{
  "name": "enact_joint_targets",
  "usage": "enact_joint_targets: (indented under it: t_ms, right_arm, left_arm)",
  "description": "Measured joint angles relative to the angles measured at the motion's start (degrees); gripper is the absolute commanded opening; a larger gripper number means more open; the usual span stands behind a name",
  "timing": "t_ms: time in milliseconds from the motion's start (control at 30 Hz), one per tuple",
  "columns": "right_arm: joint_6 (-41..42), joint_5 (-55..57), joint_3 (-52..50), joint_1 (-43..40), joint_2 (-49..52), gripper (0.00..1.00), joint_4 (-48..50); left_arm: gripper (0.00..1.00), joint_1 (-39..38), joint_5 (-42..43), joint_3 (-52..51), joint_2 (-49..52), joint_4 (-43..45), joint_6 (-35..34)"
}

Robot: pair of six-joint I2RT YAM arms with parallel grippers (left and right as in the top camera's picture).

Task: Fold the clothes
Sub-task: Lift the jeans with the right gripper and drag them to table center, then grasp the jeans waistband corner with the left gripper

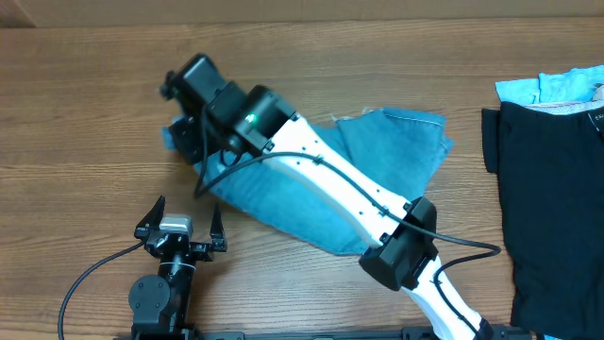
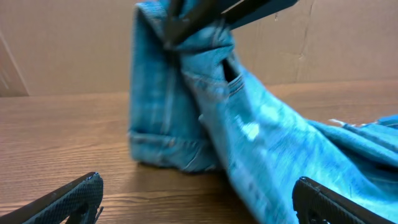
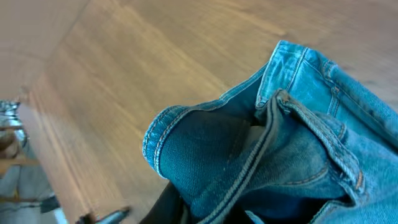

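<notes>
The light blue denim jeans (image 1: 396, 151) lie across the middle of the table, partly under my right arm. My right gripper (image 1: 193, 127) is shut on the jeans' left end and lifts it off the table. In the left wrist view the jeans (image 2: 249, 124) hang raised from that gripper (image 2: 186, 22). The right wrist view shows bunched denim with seams and a hem (image 3: 261, 149) filling the jaws. My left gripper (image 1: 179, 231) is open and empty near the front edge, just short of the jeans; its fingertips show in the left wrist view (image 2: 196, 199).
A stack of folded dark clothes (image 1: 552, 189) lies at the right edge, with a light blue item (image 1: 552, 87) behind it. A cardboard wall (image 2: 62, 43) stands behind the table. Bare wood (image 1: 85, 123) lies at the left.
</notes>
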Motion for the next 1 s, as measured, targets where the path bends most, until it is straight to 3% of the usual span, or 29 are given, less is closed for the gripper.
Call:
enact_joint_targets:
  t_ms: [33,100,167,267,367,500,633,800,933,1000]
  right_arm:
    - [-0.3,-0.3,0.0,0.6,0.0,0.66,0.3]
    - [-0.7,-0.8,0.0,1.5,0.0,0.85,1.1]
    - [-2.1,-0.9,0.5,1.3,0.0,0.92,0.8]
    - [-4.5,0.1,1.8,-0.1,-2.3,0.92,-3.1]
    - [-5.5,5.3,3.2,-5.4,-12.1,0.92,-13.3]
    - [-3.6,9.2,5.5,-22.9,-24.4,0.93,-26.6]
    - [-2.6,9.9,5.6,-33.6,-23.9,0.93,-33.0]
    - [-3.2,10.1,5.5,-38.7,-23.2,0.93,-33.2]
    - [-4.9,10.1,5.5,-38.6,-23.2,0.94,-33.2]
    - [-5.2,10.1,5.4,-38.6,-23.3,0.94,-33.5]
  left_arm:
    - [1.0,0.0,0.0,0.0,0.0,0.0,0.0]
    - [1.0,0.0,0.0,0.0,0.0,0.0,0.0]
    - [1.0,0.0,0.0,0.0,0.0,0.0,0.0]
    - [1.0,0.0,0.0,0.0,0.0,0.0,0.0]
    - [1.0,0.0,0.0,0.0,0.0,0.0,0.0]
    - [1.0,0.0,0.0,0.0,0.0,0.0,0.0]
    - [1.0,0.0,0.0,0.0,0.0,0.0,0.0]
    - [1.0,0.0,2.0,0.4,0.0,1.8,-1.6]
    - [1.0,-0.1,-0.6,16.3,2.6,-15.8,-4.2]
    - [1.0,-0.2,-4.1,33.9,13.4,-34.4,-4.1]
